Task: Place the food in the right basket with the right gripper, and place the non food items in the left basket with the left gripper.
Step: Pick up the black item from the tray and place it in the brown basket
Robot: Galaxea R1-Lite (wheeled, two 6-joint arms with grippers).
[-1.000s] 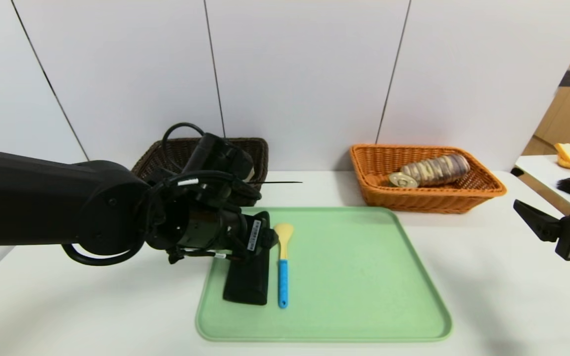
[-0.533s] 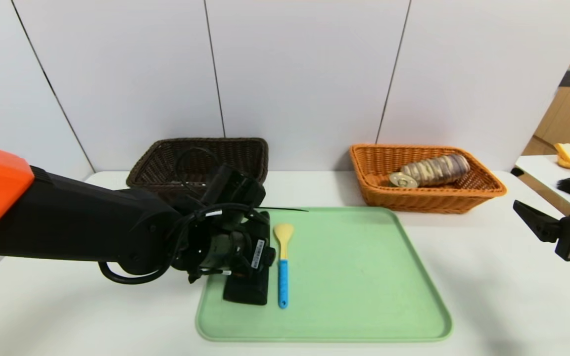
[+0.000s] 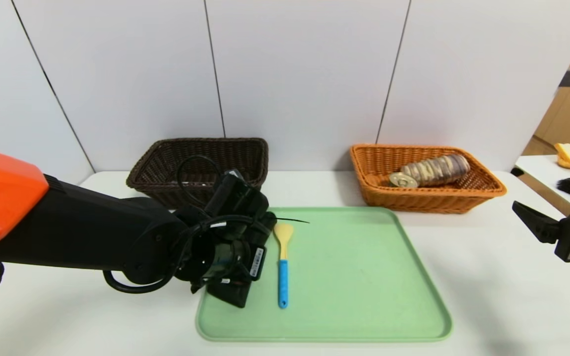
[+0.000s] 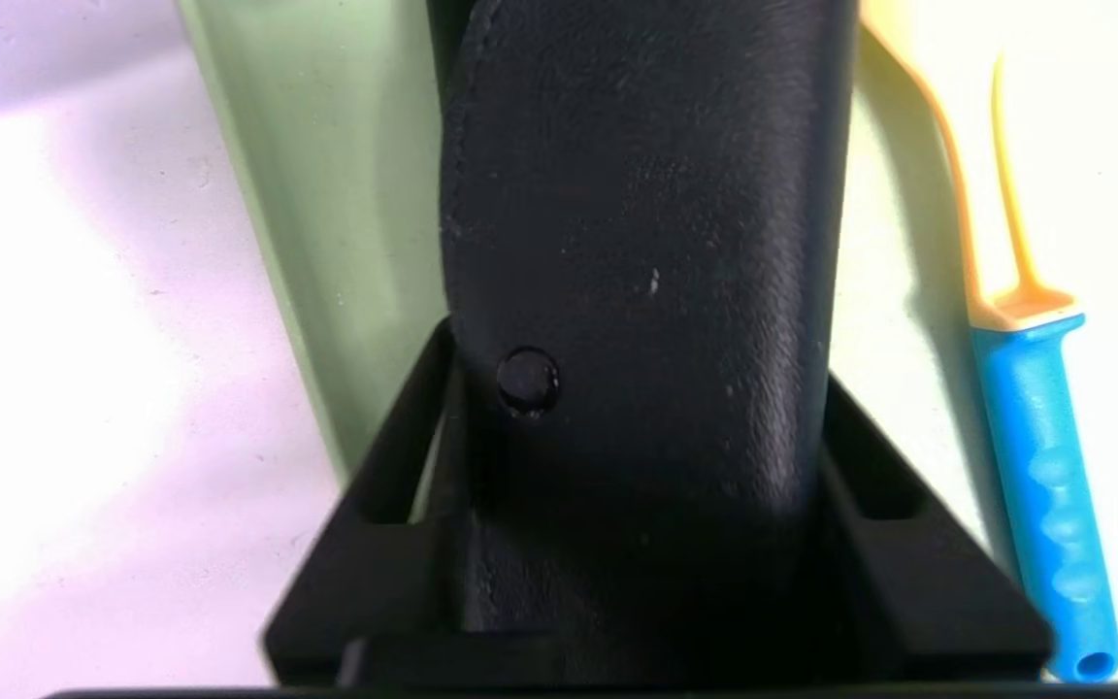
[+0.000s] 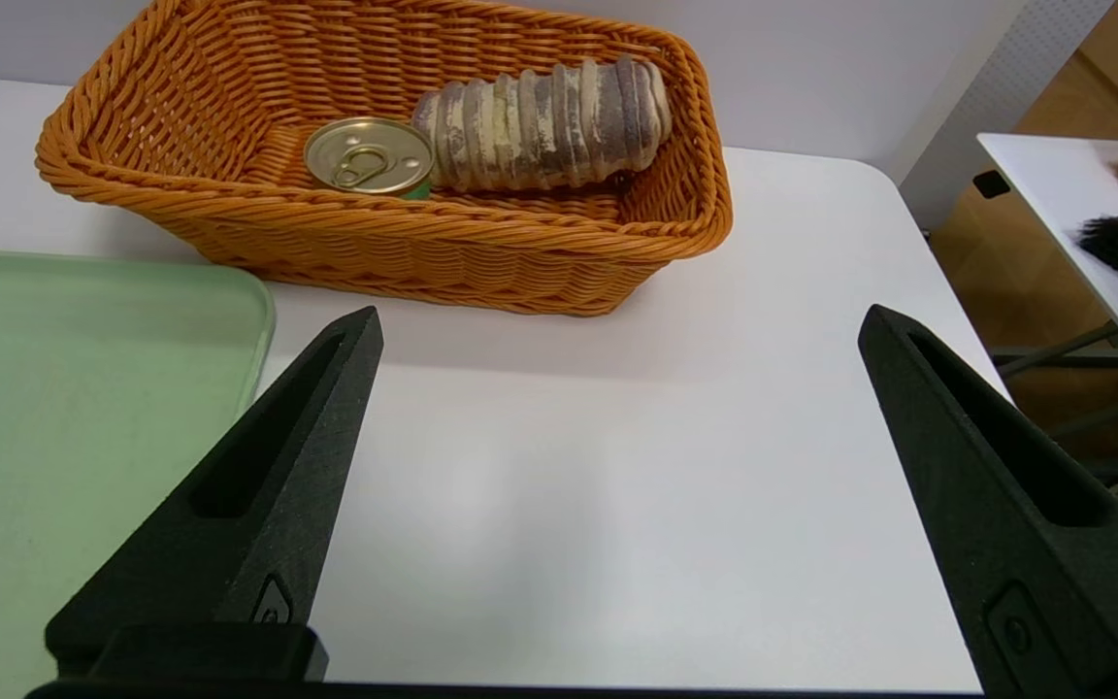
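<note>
On the left part of the green tray (image 3: 364, 296), the left gripper (image 4: 637, 456) is clamping a black case (image 4: 646, 243), one finger (image 4: 394, 456) pressing each long side. Seen from the head camera, the case (image 3: 233, 295) is lying tilted near the tray's left rim, its near end poking out below the wrist. Just beside it, apart from it, a spatula (image 3: 282, 267) with a yellow blade and blue handle is lying straight along the tray. To the right of the spatula, most of the tray floor is lying bare up to its raised right edge.

Behind the left arm, the dark brown basket (image 3: 201, 153) is sitting at the back of the white table (image 3: 488, 277), near the tray's far left corner. At the far right, the orange basket (image 5: 404, 243) is holding a sliced loaf (image 5: 544, 121) and a tin can (image 5: 368, 155), touching each other. The right gripper (image 5: 617, 485) is hanging with fingers spread wide and holding nothing, over bare tabletop between the tray's right rim and the table's right edge.
</note>
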